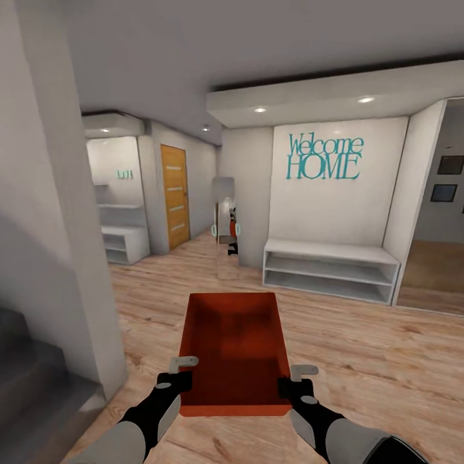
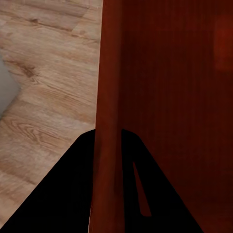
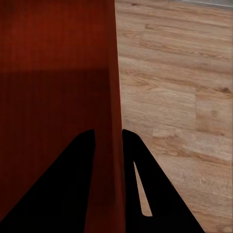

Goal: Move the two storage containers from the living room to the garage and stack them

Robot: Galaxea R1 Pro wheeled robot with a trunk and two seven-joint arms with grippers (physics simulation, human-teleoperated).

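Note:
An orange-red storage container hangs in front of me above a light wood-plank floor, held level by both arms. My left gripper is shut on its left wall near the close corner. My right gripper is shut on its right wall. In the left wrist view the container's wall runs between the two dark fingers. The right wrist view has the wall clamped between that gripper's fingers the same way. The second container, the garage and its concrete floor are out of view.
A white pillar stands close at my left, with dark stairs beside it. Ahead are a white bench shelf under "Welcome HOME" lettering, a light wooden door with glass slits, a mirror and another white shelf. Open plank floor lies ahead.

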